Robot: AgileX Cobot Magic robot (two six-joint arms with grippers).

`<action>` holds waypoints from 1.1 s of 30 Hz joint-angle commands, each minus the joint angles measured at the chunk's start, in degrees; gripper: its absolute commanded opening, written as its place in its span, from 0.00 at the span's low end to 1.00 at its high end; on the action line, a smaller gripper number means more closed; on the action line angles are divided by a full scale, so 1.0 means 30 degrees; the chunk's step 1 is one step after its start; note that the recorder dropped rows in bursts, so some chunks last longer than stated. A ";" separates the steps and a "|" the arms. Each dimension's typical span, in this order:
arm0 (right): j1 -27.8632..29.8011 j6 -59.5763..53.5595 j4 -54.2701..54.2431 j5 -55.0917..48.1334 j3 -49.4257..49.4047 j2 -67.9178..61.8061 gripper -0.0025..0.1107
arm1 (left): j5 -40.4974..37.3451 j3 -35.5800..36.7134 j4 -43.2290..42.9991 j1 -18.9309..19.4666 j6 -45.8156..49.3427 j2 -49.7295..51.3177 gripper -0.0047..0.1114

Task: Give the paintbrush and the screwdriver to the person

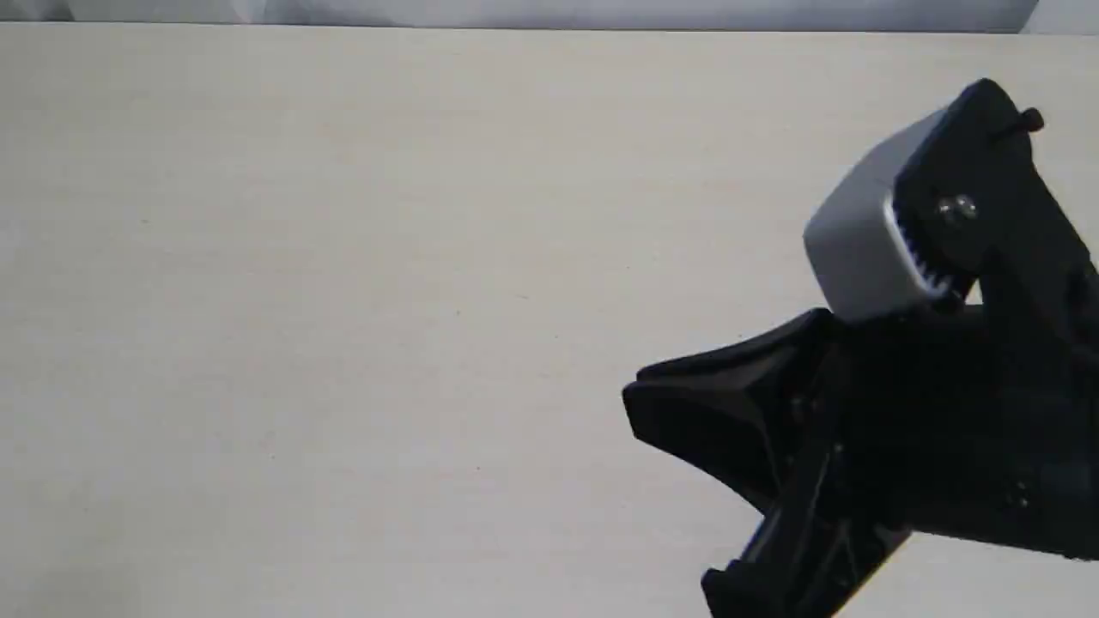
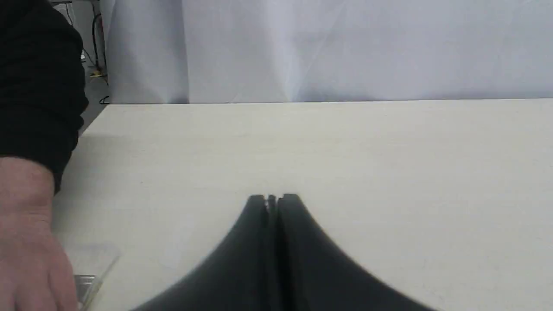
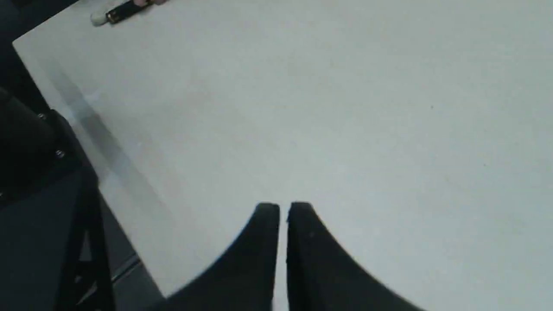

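Note:
My left gripper [image 2: 273, 198] is shut with nothing in it and sits well above the pale table [image 2: 389, 172]. At that view's edge is the person's hand [image 2: 26, 242] with a dark sleeve [image 2: 39, 86]. It rests on the table over the paintbrush [image 2: 88, 276], of which only a bit of silver ferrule and pale bristles shows. My right gripper [image 3: 283, 207] is shut and empty above the table, near its edge. Far from it, the screwdriver's black handle with a gold ring [image 3: 123, 11] lies by a fingertip [image 3: 147, 1]. The right arm [image 1: 901, 412] fills the exterior view's right side.
The table edge [image 3: 108, 142] runs close beside my right gripper, with a black frame [image 3: 82, 242] below it. A white curtain [image 2: 345, 47] hangs behind the table's far edge. A grey camera block [image 1: 859, 240] sits on the right wrist.

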State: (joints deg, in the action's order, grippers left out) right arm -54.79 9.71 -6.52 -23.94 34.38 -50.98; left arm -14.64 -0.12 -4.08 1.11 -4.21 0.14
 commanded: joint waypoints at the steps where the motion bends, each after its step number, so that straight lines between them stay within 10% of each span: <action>1: 0.0004 0.0057 -0.0605 -0.0728 -0.0157 0.0370 0.06 | 0.0114 0.0039 0.0004 -0.0158 -0.0039 -0.0048 0.04; 22: 0.0101 -0.0024 0.2716 0.1929 -0.0157 0.1531 0.06 | 0.0112 0.0039 0.0083 -0.0158 -0.0039 -0.0048 0.04; 33: 0.5464 -0.0024 0.2457 0.6706 -0.4718 0.5981 0.06 | 0.0112 0.0039 0.0083 -0.0158 -0.0039 -0.0048 0.04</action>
State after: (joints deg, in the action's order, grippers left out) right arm -40.54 9.81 1.18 -6.88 22.28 -34.80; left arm -14.64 -0.12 -4.08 1.11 -4.21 0.14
